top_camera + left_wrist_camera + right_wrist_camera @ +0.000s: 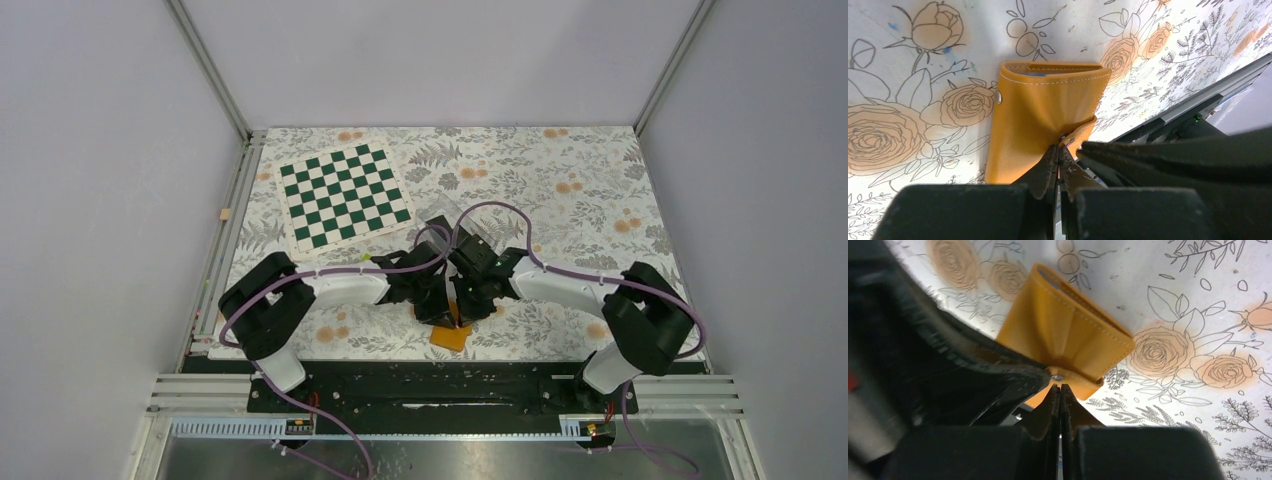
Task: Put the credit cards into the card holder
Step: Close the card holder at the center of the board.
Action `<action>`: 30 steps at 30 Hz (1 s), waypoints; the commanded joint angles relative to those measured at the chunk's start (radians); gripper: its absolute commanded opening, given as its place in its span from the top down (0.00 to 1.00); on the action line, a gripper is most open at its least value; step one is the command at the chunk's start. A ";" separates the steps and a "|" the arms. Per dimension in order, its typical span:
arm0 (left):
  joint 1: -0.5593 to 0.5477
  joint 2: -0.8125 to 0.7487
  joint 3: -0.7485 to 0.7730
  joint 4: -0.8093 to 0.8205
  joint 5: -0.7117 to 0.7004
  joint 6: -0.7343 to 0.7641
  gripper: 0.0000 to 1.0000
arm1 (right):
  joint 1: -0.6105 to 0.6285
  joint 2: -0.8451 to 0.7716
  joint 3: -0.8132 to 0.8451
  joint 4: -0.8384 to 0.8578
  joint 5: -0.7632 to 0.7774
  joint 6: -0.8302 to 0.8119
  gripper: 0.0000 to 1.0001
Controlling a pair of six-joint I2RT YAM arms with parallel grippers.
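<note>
The orange card holder (1043, 107) lies folded on the flowered cloth near the table's front edge (452, 338). A strip of light blue lining shows at its far open end. Its leather creases toward my left gripper (1059, 148), which is shut on its near edge beside the snap tab. My right gripper (1060, 386) is shut, its tips against the snap tab (1073, 382) with nothing seen between them. From above, both grippers (455, 305) meet tip to tip over the holder's far end. The credit cards are out of view.
A green and white chessboard mat (345, 197) lies at the back left. The black mounting rail (1173, 117) runs along the front edge just beyond the card holder. White walls enclose the table on three sides.
</note>
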 commanded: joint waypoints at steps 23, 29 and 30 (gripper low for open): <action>0.003 -0.075 0.047 -0.007 -0.083 0.073 1.00 | 0.014 -0.021 0.043 0.035 0.030 -0.021 1.00; 0.003 -0.086 0.067 -0.018 -0.082 0.091 1.00 | 0.014 -0.033 0.045 0.035 0.043 -0.022 1.00; 0.002 -0.087 0.068 -0.021 -0.082 0.093 1.00 | 0.014 -0.036 0.044 0.035 0.046 -0.022 1.00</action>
